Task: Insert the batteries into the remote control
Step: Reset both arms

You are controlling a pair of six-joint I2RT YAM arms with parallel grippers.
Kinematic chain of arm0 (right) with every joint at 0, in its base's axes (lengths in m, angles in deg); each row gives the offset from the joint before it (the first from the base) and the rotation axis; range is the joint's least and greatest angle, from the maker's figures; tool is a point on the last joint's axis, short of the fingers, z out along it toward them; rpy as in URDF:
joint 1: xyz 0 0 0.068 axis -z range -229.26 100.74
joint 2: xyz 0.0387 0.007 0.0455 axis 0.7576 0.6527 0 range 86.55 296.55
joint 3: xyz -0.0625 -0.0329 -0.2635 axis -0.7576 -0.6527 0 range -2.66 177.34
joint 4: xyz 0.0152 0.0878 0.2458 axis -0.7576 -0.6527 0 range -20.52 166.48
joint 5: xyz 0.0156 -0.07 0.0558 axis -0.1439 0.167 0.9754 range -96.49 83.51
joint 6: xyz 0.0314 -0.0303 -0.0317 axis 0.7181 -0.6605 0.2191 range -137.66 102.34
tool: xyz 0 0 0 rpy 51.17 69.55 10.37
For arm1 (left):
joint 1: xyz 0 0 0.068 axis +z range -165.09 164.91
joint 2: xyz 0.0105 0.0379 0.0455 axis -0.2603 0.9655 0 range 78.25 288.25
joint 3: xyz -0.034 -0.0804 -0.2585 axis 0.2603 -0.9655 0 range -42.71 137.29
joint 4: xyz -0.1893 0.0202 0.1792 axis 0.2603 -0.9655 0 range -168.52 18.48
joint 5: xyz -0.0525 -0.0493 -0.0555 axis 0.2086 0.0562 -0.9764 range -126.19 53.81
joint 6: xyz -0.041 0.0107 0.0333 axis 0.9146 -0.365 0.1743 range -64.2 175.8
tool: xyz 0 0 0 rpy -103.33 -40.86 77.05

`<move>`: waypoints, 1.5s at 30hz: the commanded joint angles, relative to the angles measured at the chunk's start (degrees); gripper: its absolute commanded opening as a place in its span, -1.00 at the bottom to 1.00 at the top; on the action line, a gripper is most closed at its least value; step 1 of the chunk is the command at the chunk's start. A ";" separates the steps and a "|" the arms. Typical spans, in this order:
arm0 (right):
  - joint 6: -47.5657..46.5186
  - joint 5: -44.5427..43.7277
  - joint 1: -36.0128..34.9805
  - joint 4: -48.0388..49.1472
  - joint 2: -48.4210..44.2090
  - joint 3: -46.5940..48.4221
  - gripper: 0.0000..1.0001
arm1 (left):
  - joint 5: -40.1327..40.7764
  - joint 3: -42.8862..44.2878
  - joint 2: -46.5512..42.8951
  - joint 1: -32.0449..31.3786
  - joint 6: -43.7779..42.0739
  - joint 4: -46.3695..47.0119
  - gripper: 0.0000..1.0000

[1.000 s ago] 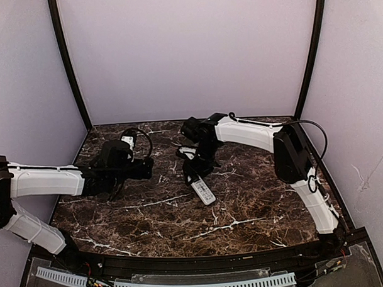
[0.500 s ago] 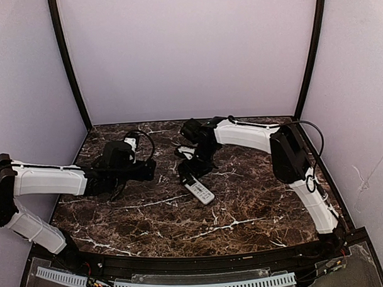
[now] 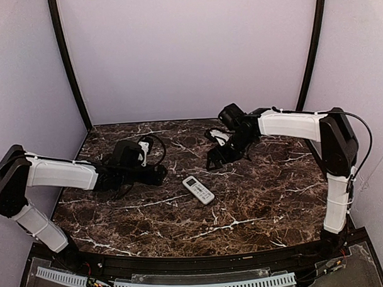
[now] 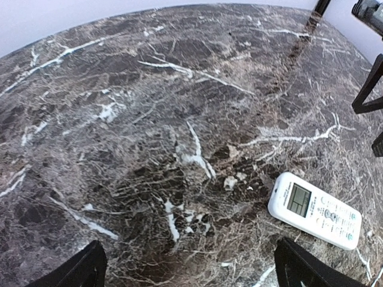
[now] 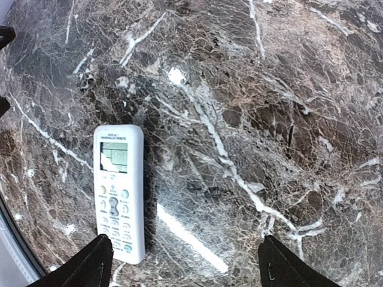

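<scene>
The remote control [image 3: 198, 189] is a slim white handset lying face up, display and buttons showing, near the middle of the dark marble table [image 3: 256, 204]. No gripper touches it. My left gripper [image 3: 158, 176] is open just left of it; in the left wrist view the remote control [image 4: 314, 209] lies ahead to the right of the empty left gripper [image 4: 191, 269]. My right gripper [image 3: 220, 158] is open behind and to the right of it, nothing between its fingers. The right wrist view has the remote control [image 5: 118, 191] beside the left finger of the right gripper [image 5: 185, 263]. The batteries are out of view.
Pale walls and two black corner posts [image 3: 69, 66] close in the table on three sides. The right gripper's dark fingers [image 4: 368, 89] show at the right edge of the left wrist view. A black rail [image 3: 183, 263] runs along the near edge.
My right gripper has opened, let go of the remote and swung away to the right and back. The remote now lies free on the table. My left gripper has moved right toward it.
</scene>
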 commanded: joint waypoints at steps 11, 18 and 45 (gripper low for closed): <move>-3.12 -4.21 -0.96 15.55 -3.16 -18.09 0.71 | -0.14 11.89 13.23 -4.90 -2.39 -12.25 0.97; -3.96 -3.20 -2.67 17.73 -1.99 -19.90 0.72 | -0.54 14.68 16.87 -5.10 -0.36 -15.65 0.97; -0.53 -1.86 -9.80 20.70 -1.96 -25.79 0.74 | -4.96 22.23 25.32 -5.28 -2.60 -14.53 0.97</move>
